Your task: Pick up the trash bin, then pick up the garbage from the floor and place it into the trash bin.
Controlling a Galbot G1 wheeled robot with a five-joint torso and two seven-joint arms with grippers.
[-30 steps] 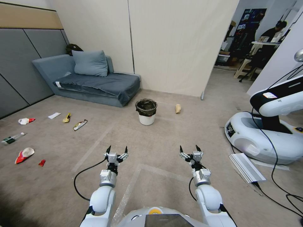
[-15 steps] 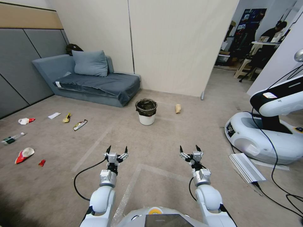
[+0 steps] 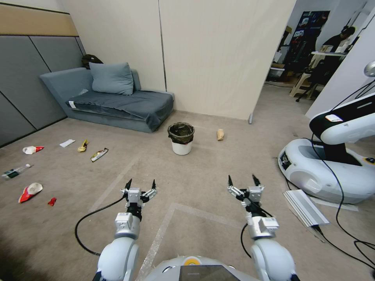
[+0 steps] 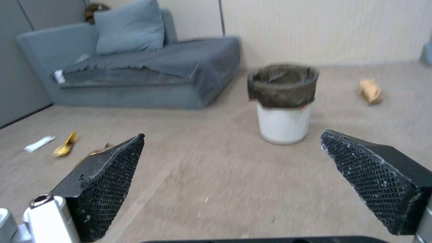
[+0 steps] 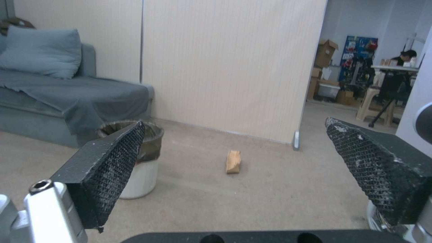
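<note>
Head view: the trash bin (image 3: 181, 138) sits on the floor just off the sofa's (image 3: 113, 97) near corner, nothing grabbed yet, so I'd say we're at step one, the approach. Left gripper (image 3: 140, 186) and right gripper (image 3: 244, 182) hover well short of the bin, both spread wide and empty. Garbage pieces (image 3: 93, 152) lie scattered left of the bin, a brown paper piece (image 3: 220, 134) to its right.

Left wrist view: bin (image 4: 283, 103) sits dead ahead between the fingers (image 4: 112, 182).

Right wrist view: bin (image 5: 143, 158) half hidden behind one finger (image 5: 108, 168). Next move probably needs driving closer first.
</note>
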